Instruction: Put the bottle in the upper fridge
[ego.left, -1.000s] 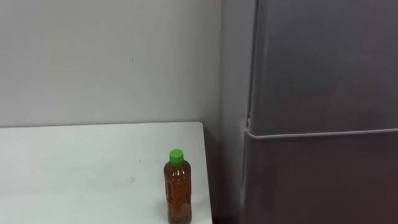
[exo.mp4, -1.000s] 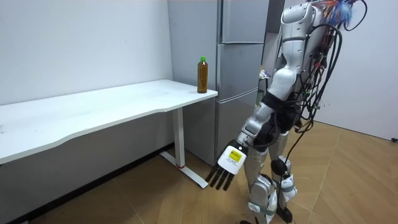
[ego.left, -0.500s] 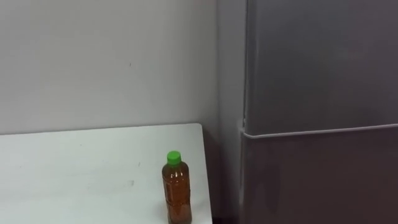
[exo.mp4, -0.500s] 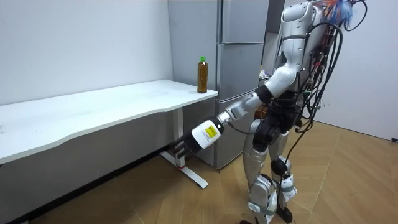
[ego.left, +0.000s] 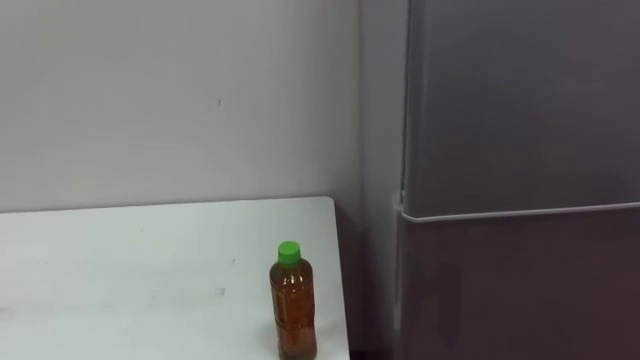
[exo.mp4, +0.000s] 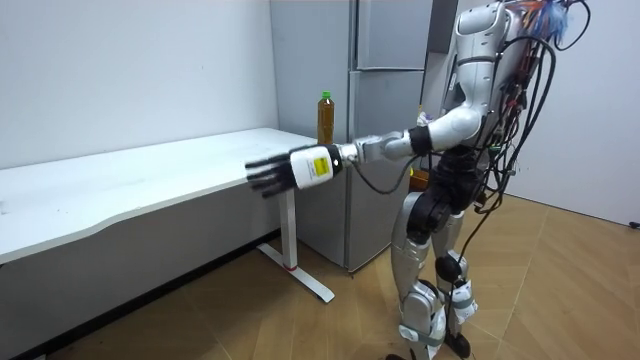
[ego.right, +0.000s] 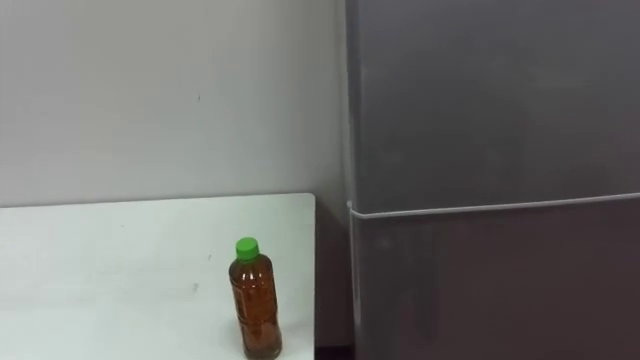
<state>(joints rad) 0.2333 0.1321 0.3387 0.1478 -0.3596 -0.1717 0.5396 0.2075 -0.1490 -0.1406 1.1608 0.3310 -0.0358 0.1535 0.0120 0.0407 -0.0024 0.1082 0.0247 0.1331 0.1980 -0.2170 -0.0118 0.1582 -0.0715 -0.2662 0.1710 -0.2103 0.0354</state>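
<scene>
Room view shows you: left hand (exo.mp4: 295, 170) outstretched, well apart from fridge (exo.mp4: 385, 40), fingers (exo.mp4: 262, 178) released.
Eye views: bottle (ego.left: 292, 305) upright on surface (ego.left: 120, 270), just beside fridge.

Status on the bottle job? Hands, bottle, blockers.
Left hand out toward the table, fingers open, empty. Bottle upright near the table's corner, untouched. Upper fridge door shut.

No text, number or sign could be read. Bottle (ego.left: 291, 305) on desk (ego.left: 120, 270): label print not legible. Fridge (ego.left: 520, 150) doors: plain grey. Tag on left hand (exo.mp4: 280, 173): print too small to read.
</scene>
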